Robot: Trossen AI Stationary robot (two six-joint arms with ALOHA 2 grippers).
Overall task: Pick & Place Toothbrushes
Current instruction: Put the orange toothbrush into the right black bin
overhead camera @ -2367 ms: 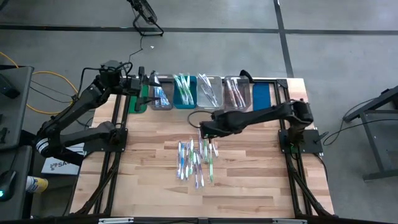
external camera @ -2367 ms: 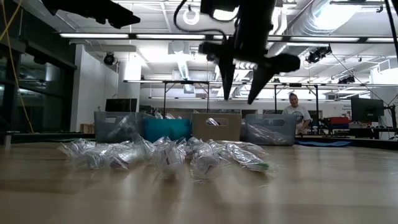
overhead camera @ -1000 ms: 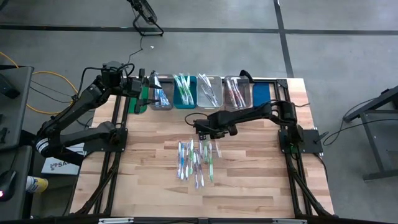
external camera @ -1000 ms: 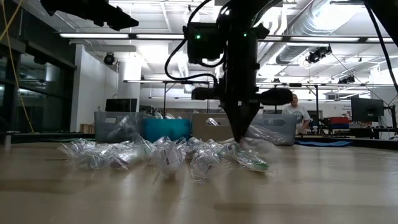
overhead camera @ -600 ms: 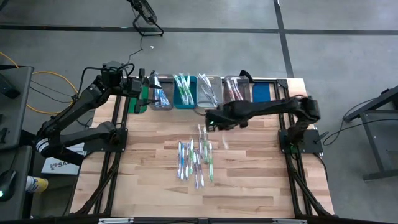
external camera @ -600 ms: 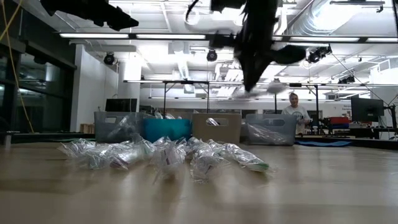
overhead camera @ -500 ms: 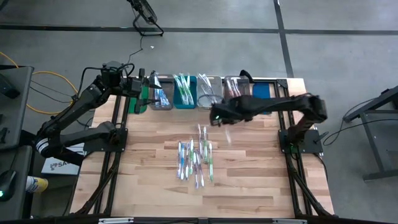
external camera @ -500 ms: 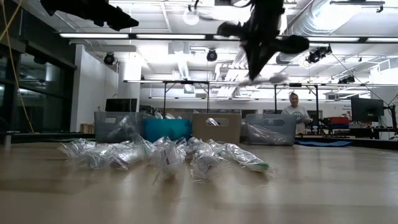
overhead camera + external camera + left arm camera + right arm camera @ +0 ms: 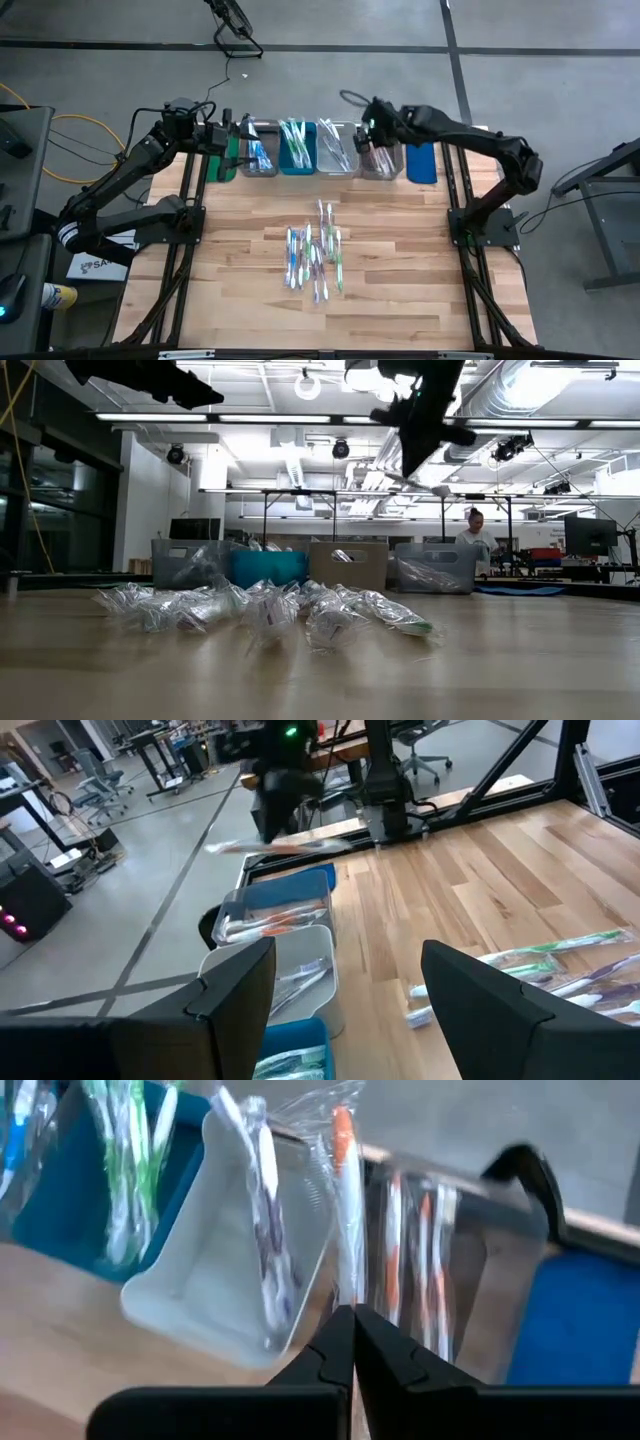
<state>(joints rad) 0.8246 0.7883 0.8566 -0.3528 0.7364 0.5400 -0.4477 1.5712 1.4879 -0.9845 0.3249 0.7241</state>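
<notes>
The right pincer (image 9: 372,128) is clamped shut on a wrapped toothbrush with an orange end (image 9: 345,1210), held in the air above the clear bin (image 9: 380,150) in the row at the far edge of the surface (image 9: 400,300). A second ago it was down in the loose pile of toothbrushes (image 9: 316,255) at mid-surface; it has since lifted, swung back and carried its catch over the bins. By my judgement the pick is done and the carry nearly so: what remains is to let go over the bin that already holds the orange-tipped brushes.

Beyond it the row runs across: a flat blue mat (image 9: 421,160) on the outer side, a pale grey bin (image 9: 335,148) and a teal bin (image 9: 297,148) on the inner side, then a further bin with blue-handled brushes (image 9: 259,155). The left pincer (image 9: 232,135) waits with its fingers spread wide over that end of the row, holding nothing.

The views divide the work. From above, the held brush is lost against the bins, though the arm's place over the row is plain. The right wrist view shows the grip itself: the fingertips pinched together on the wrapper, the orange end pointing toward the clear bin with like brushes inside. The left wrist view shows the same brush (image 9: 285,844) side-on, level, well clear of the bin rims. The low view shows the right pincer (image 9: 415,445) high up and the heap of wrapped brushes (image 9: 270,608) lying untouched, with a person (image 9: 472,540) far off in the room.
</notes>
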